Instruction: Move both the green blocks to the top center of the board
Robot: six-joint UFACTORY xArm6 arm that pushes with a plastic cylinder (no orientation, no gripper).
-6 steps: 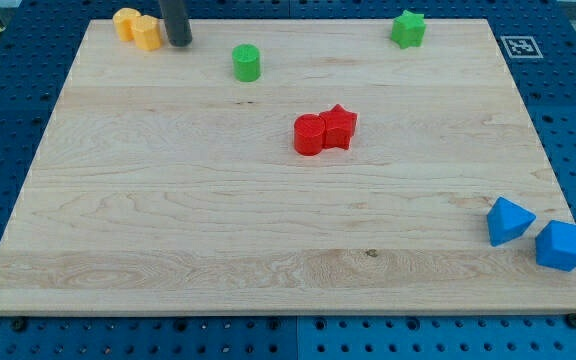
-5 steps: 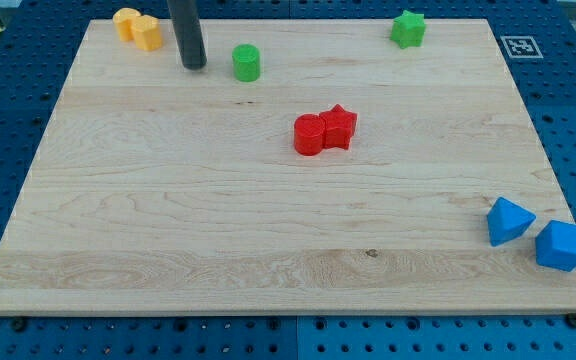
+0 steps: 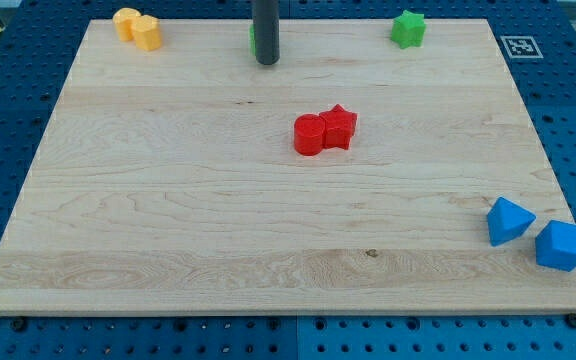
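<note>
1. Green is nearly hidden behind my rod: only a thin sliver of the green cylinder (image 3: 253,38) shows at the rod's left edge, near the view's top, a little left of centre.
2. My tip (image 3: 267,62) rests on the board (image 3: 168,230) just below that block, seemingly touching it or nearly so. Contact itself is hidden. I have no jaws to spread or press together, only a straight rod, so nothing is pinched.
3. I judge the tip sits on the block's lower side because a push from there drives it toward the top edge, where the task wants it.
4. The green star (image 3: 406,28) stands well apart, at the view's top right, close to the top edge. It needs a push leftward along that edge to join the cylinder at top centre.
5. Not mine to disturb: the orange blocks (image 3: 137,27) sit touching at the top left corner, the red cylinder (image 3: 309,135) and red star (image 3: 339,126) touch near the middle, and two blue blocks (image 3: 536,235) lie near each other at the bottom right.
6. One risk, as I judge it: the cylinder is round and may slip sideways off my tip if I push off-centre.
</note>
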